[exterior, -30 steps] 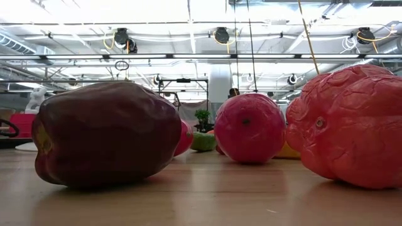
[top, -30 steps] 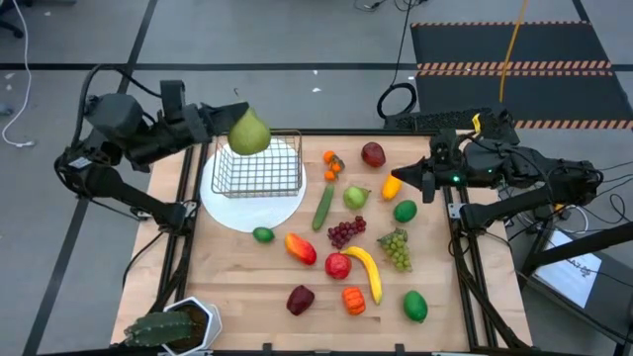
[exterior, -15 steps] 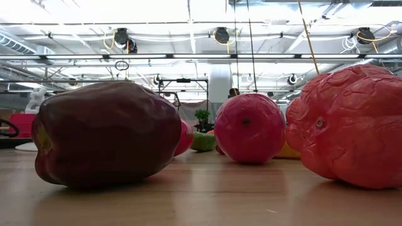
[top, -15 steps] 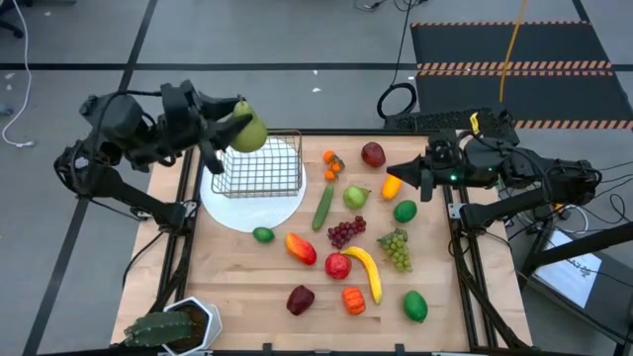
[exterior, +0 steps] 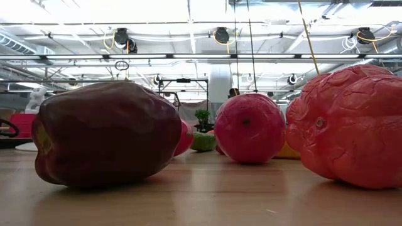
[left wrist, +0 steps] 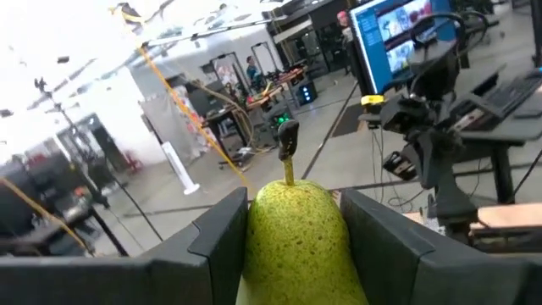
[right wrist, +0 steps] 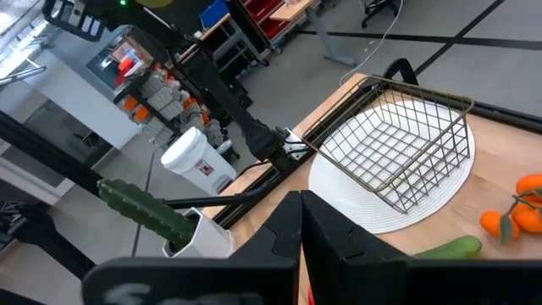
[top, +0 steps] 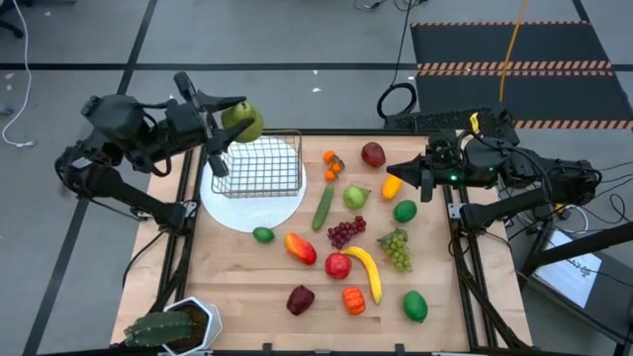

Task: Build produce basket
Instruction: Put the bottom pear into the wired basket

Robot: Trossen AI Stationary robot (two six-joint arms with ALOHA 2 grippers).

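Observation:
A green pear point(top: 243, 121) is up in the air over the far left corner of the wire basket point(top: 259, 166), with my left gripper point(top: 229, 124) shut on it. The basket stands on a round white plate point(top: 247, 210). The rest of the produce lies loose on the wooden table to the right of the basket, among it a cucumber point(top: 323, 206), a banana point(top: 366, 269) and purple grapes point(top: 345, 231). My right gripper point(top: 396, 174) hangs shut with nothing in it above the table's right side, near a yellow pepper point(top: 392, 187). My left gripper pinches the pear between its two fingers point(left wrist: 222, 241), one on each side of its narrow stem end. The fingers reach out level from the table's left side. The pear is lifted clear of basket and table, and its stem point(left wrist: 288, 161) sticks out past the fingers.
A potted spiky plant point(top: 173, 326) stands at the near left corner. Close to the low camera lie a dark red pepper point(exterior: 103, 135), a red apple point(exterior: 250, 129) and an orange-red pepper point(exterior: 352, 125). Bare wood lies near of the plate.
My left gripper has rolled about its own pointing line without leaving its place, and the pear has turned with it, staying clear above the basket's far left corner. My right gripper has kept still.

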